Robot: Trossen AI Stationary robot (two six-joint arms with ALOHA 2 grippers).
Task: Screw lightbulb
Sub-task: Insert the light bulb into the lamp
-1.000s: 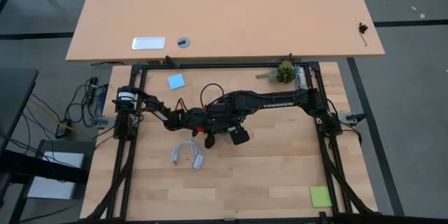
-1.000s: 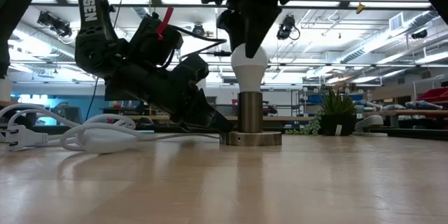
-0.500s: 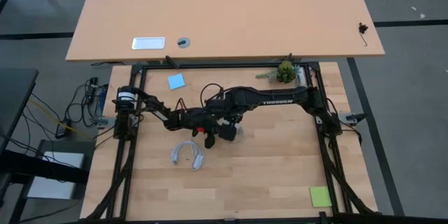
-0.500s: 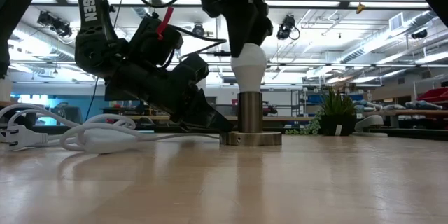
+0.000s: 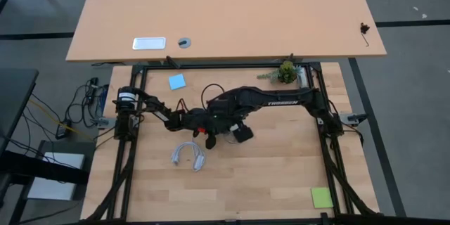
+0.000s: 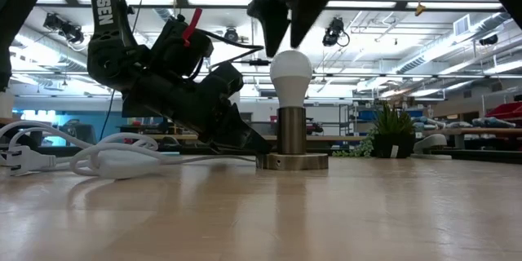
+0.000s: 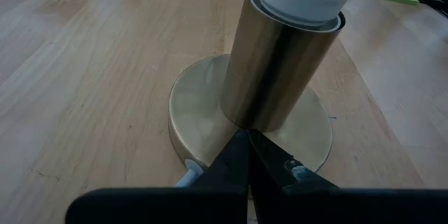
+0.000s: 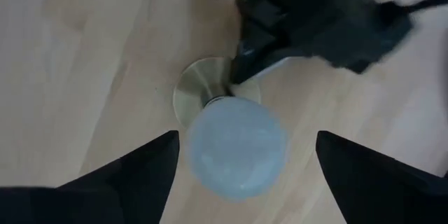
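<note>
The small white frosted lightbulb [image 6: 291, 69] is sitting upright in the brass socket tube [image 6: 291, 131], apparently seated, as the right gripper [image 6: 286, 18] is hovering above with jaws apart and the left gripper [image 7: 246, 155], jaws together, is bracing the round brass base [image 7: 196, 105].

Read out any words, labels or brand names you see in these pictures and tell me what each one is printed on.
"TROSSEN" in white letters on the dark arm in the low view.
White lettering on the right arm's long link in the high view: too small to read.
Nothing readable on the lightbulb, the socket base or the sticky notes.
</note>
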